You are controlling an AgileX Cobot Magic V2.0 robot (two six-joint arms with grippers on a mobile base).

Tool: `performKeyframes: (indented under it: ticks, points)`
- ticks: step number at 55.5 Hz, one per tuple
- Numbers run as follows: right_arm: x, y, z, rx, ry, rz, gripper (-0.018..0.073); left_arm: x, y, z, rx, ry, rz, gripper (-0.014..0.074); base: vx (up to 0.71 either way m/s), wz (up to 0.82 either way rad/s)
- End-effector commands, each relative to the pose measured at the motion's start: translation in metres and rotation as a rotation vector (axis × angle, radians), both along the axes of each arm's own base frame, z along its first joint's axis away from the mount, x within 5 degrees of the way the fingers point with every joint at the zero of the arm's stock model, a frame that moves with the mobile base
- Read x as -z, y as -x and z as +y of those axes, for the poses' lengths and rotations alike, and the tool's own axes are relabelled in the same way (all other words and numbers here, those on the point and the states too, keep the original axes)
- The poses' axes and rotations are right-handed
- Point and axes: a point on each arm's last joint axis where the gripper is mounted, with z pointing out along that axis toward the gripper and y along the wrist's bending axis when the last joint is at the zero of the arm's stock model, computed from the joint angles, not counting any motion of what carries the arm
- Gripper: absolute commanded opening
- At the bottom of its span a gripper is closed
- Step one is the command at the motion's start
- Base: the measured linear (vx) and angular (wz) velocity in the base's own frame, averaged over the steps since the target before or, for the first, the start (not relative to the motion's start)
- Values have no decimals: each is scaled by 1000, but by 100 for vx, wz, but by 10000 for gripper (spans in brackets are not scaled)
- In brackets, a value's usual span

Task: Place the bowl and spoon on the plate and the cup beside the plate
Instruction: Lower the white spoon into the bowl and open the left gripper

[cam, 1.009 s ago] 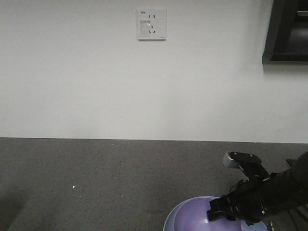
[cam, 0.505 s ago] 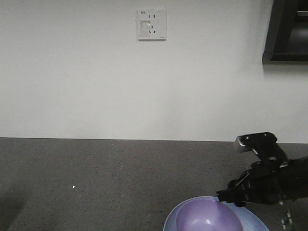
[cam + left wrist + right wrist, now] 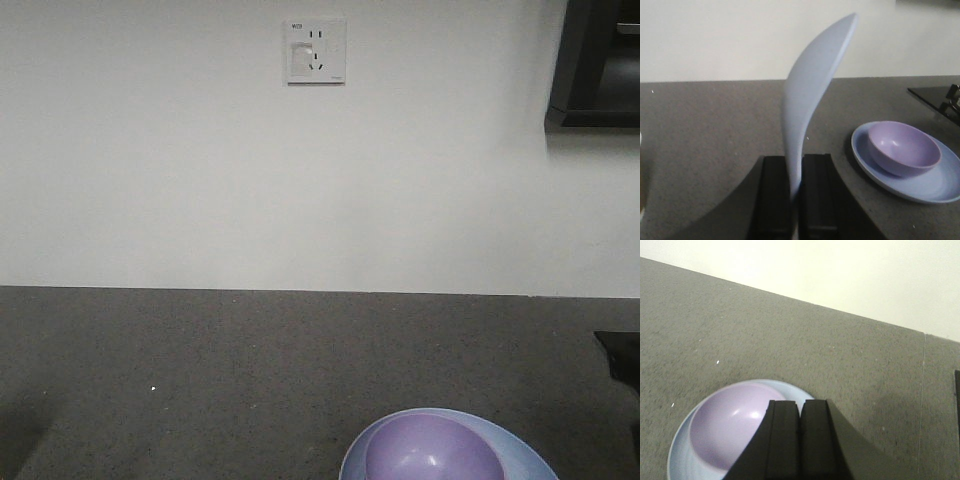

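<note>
**Left claw and spoon.** In the left wrist view the left gripper is clamped narrow on the handle end of the spoon. The spoon stands upright, its scoop rising toward 12 o'clock. Only the handle's tip lies between the pads.

**Cup.** A brown sliver with pale ends at the 9 o'clock edge of that view is probably the cup. It is too cut off to confirm.

**Plate and bowl.** At 3 to 4 o'clock from the spoon, well apart, the plate lies on the dark table. The bowl sits in it, upright and off-centre toward 10 o'clock. Bare plate shows mainly at 4 to 5 o'clock.

**Right claw.** The right gripper is raised to the right, clear of the bowl, with its jaws pressed together. Nothing is visible between them.

**Background.** The front view shows bowl and plate at 5 o'clock. Beyond them are bare tabletop, a white wall and a wall socket at 12 o'clock.

**Risks, as judged:**
- The hold is short and the scoop sits high, so the spoon could pivot or slip in transit.
- The bare strip of plate is narrow. A spoon released off-target could strike the bowl's rim and shift it, or slide onto the table.
- The right claw is just off to the right of the plate, so the two arms could collide if the left comes in first.
</note>
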Motion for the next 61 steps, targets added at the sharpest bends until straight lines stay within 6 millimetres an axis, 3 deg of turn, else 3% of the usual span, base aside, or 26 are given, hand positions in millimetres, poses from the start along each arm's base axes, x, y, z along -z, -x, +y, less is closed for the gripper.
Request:
performKeyframes:
  ticks: [1,13,20,30,43,61]
  points:
    - [1,25,-4,33,-33,-131,-10,-14,-14,-2,11,52,31,0,0,0]
    - [27,61,-8,45,-40,-200,-8,-39,-67,-10,136,19,178,0,0,0]
    - [35,66,-8,45,-40,-198,-8,-57,-105,-20,286,36,218,0,0,0]
    - [36,66,-8,48,-41,-199,-8,-65,-148,-38,414,77,269,0,0,0]
    - [36,65,-8,51,-43,-208,-8,-44,-185,-87,548,70,368,0,0,0]
    - [36,65,-8,51,-43,-208,-8,10,-203,-167,678,29,506,0,0,0]
